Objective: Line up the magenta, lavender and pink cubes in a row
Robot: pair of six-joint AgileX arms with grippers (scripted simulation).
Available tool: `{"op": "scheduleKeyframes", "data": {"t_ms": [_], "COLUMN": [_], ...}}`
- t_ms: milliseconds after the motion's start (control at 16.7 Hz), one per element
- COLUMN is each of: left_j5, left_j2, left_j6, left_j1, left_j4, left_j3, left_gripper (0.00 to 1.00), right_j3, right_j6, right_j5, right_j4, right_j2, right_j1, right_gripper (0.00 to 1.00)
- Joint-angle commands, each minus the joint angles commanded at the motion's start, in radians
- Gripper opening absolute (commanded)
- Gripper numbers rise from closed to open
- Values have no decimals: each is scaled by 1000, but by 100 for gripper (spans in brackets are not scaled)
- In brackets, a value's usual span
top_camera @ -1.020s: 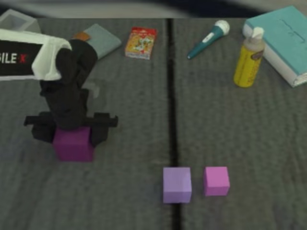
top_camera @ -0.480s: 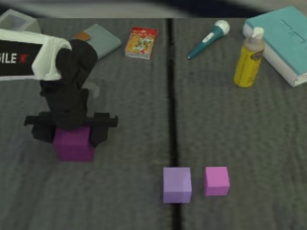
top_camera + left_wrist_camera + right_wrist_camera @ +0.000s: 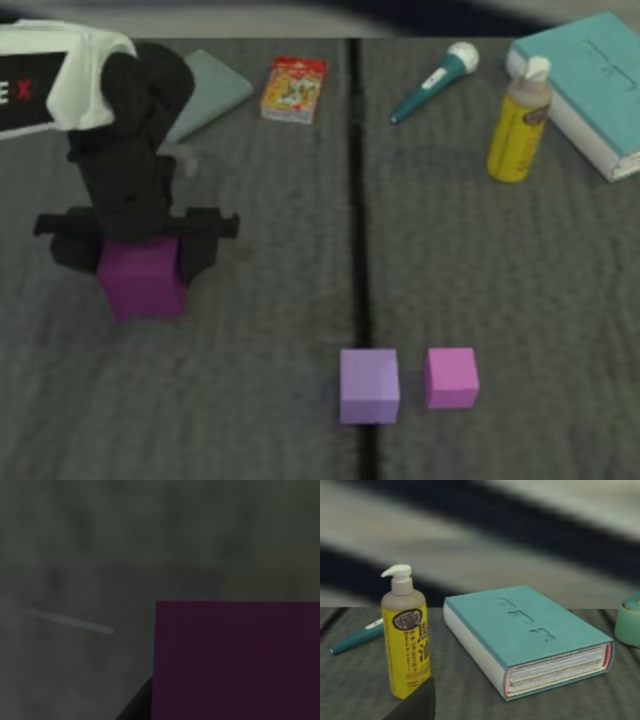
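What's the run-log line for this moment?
left gripper: shut on magenta, table's left | lavender and pink cube: side by side, centre-front | right arm: not in top view

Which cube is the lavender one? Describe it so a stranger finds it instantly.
Follow the dark seam down the table's middle to its near end. The lavender sits there, beside the pink cube: paler, bluer and bigger than it.
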Motion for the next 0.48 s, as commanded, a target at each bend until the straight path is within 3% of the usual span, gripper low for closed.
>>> {"op": "scheduleKeyframes", "data": {"t_ms": [180,480], "left_j5": [0,0], "left_j2": [-40,-43], "left_j6": [2,1], "left_j1": [5,-3], "left_j4": [-87,-93], "left_j3": [53,56], "left_gripper": [0,0], "right_j3": [0,0], "right_j6": [0,0], "right_j5": [0,0], "right_j4": [0,0], "right_j2": [0,0], "right_j1": [0,0], "right_gripper": [100,100]}}
